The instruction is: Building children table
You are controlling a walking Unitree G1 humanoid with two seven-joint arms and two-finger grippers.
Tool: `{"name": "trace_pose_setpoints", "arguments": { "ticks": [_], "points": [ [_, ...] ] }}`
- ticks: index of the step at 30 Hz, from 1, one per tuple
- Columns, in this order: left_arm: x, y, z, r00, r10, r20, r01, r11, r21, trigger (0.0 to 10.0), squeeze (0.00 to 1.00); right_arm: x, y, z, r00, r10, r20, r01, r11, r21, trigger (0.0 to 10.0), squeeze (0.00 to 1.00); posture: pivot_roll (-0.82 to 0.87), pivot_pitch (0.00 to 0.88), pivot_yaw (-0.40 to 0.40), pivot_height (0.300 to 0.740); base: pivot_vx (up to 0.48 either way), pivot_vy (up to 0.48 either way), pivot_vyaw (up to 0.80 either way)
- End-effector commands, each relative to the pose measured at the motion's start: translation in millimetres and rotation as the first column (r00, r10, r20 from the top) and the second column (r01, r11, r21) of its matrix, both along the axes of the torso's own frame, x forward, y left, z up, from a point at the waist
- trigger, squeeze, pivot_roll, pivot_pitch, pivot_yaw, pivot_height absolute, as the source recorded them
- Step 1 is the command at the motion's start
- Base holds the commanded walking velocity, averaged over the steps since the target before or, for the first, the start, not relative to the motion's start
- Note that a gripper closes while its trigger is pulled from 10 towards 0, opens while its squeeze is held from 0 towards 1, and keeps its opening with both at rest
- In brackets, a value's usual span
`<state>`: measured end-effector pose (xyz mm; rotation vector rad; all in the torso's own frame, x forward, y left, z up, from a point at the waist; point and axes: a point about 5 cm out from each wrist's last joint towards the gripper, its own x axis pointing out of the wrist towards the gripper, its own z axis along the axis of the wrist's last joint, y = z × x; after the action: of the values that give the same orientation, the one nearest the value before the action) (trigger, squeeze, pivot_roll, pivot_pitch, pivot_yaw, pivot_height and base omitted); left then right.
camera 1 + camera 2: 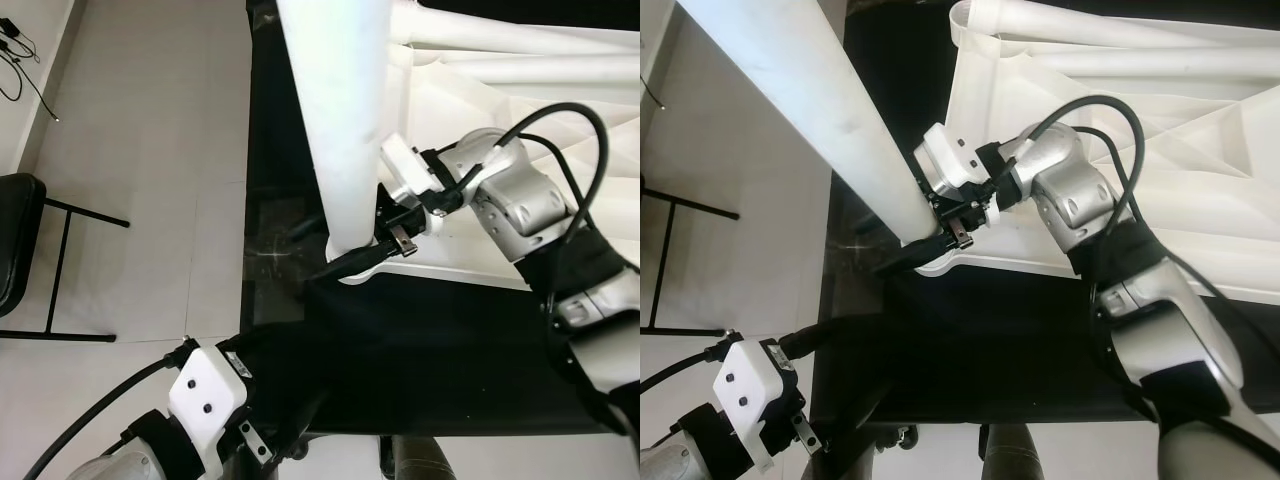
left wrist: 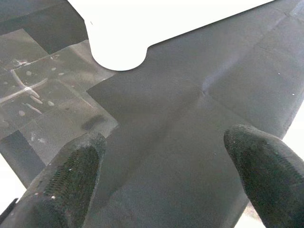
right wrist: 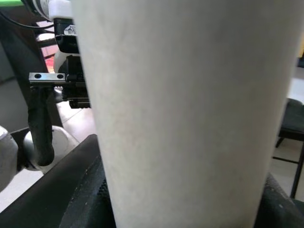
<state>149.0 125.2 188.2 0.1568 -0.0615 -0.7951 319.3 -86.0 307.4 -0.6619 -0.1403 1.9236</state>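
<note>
- A white plastic children's tabletop (image 1: 470, 250) lies upside down on a black cloth-covered work surface (image 1: 420, 350), its ribbed underside facing up and one rounded corner close to the surface's left edge.
- A thick white cylindrical table leg (image 1: 335, 120) stands upright on that rounded corner, rising toward the head camera and slightly tilted in the eye views.
- The right gripper (image 1: 365, 255) reaches in from the right side of the surface and sits at the foot of the leg, just above the corner where the leg meets the tabletop.
- Its two long black fingers (image 1: 350, 265) lie on either side of the leg; in the right wrist view the leg (image 3: 185, 109) stands between them, with dark finger pads at both lower corners, so the claw is closed around the leg.
- The right arm, silver with black cables (image 1: 1090, 110) looped over the wrist, stretches over the tabletop.
- The left gripper (image 2: 166, 175) hangs low by the near left corner of the black surface, its white wrist housing (image 1: 205, 395) in the left eye view.
- In the left wrist view its two black fingertips (image 2: 71, 175) are spread wide apart with nothing between them, looking over the black cloth toward the tabletop's rounded corner (image 2: 118, 52).
- A worn, taped grey patch (image 2: 42, 95) shows on the surface beside that corner.
- A black chair (image 1: 20, 240) with thin metal legs stands on the pale tiled floor (image 1: 150, 150), well apart from the surface on the left.
</note>
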Motion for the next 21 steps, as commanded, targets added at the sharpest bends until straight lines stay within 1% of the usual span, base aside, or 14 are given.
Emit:
{"name": "trace_pose_setpoints", "arguments": {
  "ticks": [1,5,7,12,15,16,20,21],
  "points": [
    [-3.7,0.2,-0.8,1.000,0.004,-0.011,-0.004,1.000,-0.006,10.0,0.00,-2.9,6.5,-41.0,0.990,0.040,-0.137,-0.057,0.991,-0.121,10.0,0.00,0.08,0.488,0.067,0.740,0.000,0.000,0.00],
    [-3.8,0.8,-0.8,1.000,0.005,-0.013,-0.005,1.000,-0.006,10.0,0.00,-3.1,6.3,-43.7,0.987,0.043,-0.154,-0.063,0.990,-0.124,10.0,0.00,0.08,0.491,0.070,0.740,0.000,0.000,0.00],
    [-3.8,1.0,-1.2,1.000,0.004,-0.015,-0.004,1.000,-0.005,10.0,0.00,-1.4,7.0,-46.3,0.981,0.031,-0.190,-0.051,0.993,-0.102,10.0,0.00,0.09,0.491,0.072,0.740,0.000,0.000,0.00],
    [-3.8,1.3,-1.3,1.000,0.003,-0.017,-0.003,1.000,-0.003,10.0,0.00,5.5,9.4,-48.6,0.983,0.003,-0.182,-0.017,0.997,-0.073,10.0,0.00,0.09,0.494,0.076,0.740,0.000,0.000,0.00],
    [-3.8,1.3,-1.5,1.000,0.004,-0.018,-0.004,1.000,-0.002,10.0,0.00,11.9,6.7,-52.1,0.984,-0.042,-0.173,0.033,0.998,-0.054,10.0,0.00,0.08,0.492,0.077,0.740,0.000,0.000,0.00],
    [-3.8,1.3,-1.5,1.000,0.004,-0.018,-0.004,1.000,-0.002,10.0,0.00,11.9,6.7,-52.1,0.984,-0.042,-0.173,0.033,0.998,-0.054,10.0,0.00,0.08,0.492,0.077,0.740,0.000,0.000,0.00],
    [-3.1,1.3,-1.6,1.000,0.004,-0.017,-0.004,1.000,-0.004,10.0,0.00,10.3,-0.7,-55.4,0.982,-0.108,-0.157,0.106,0.994,-0.022,10.0,0.00,0.08,0.493,0.079,0.740,0.000,0.000,0.00],
    [-3.1,1.3,-1.6,1.000,0.004,-0.017,-0.004,1.000,-0.004,10.0,0.00,10.3,-0.7,-55.4,0.982,-0.108,-0.157,0.106,0.994,-0.022,10.0,0.00,0.08,0.493,0.079,0.740,0.000,0.000,0.00]
  ]
}}
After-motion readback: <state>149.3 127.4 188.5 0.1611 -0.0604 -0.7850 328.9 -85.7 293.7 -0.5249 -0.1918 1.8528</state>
